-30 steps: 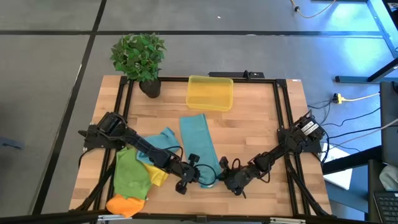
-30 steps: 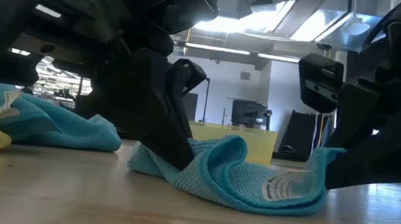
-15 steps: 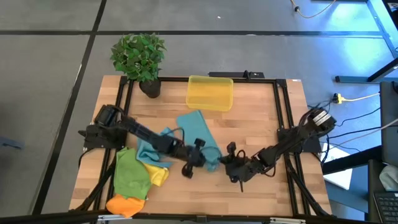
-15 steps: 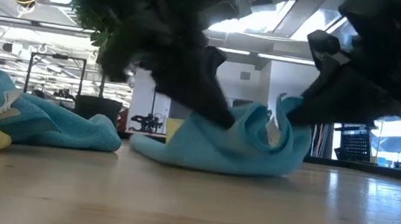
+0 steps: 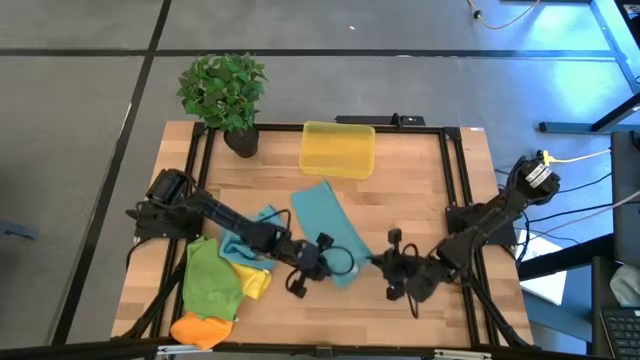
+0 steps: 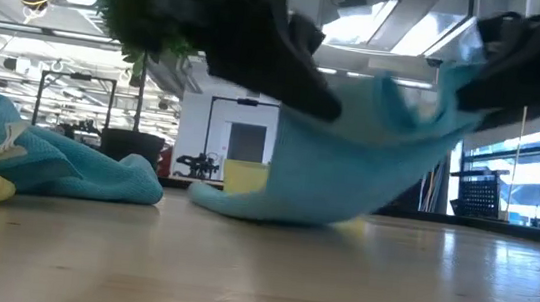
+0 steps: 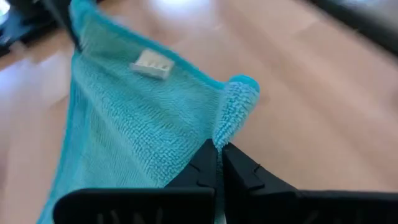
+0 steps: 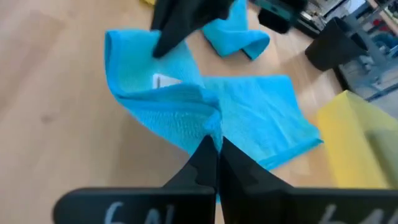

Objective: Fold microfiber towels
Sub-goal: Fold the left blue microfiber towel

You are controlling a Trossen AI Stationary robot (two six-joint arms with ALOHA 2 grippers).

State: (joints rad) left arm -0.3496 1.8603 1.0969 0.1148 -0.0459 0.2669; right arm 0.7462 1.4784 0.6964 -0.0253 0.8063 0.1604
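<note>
Teal-blue towel lies near the middle of the wooden bench, with its near edge lifted off the wood by both arms. Left end effector has its fingers pressed together on one near corner of this towel, and the right end effector pinches the other near corner in the same way. In the low view the cloth hangs stretched between them, while its far part still rests on the bench. Another teal-blue towel, a green towel, a yellow towel and an orange towel lie in a heap on the left side. Yellow bin stands at the far edge, beside a potted plant.
</note>
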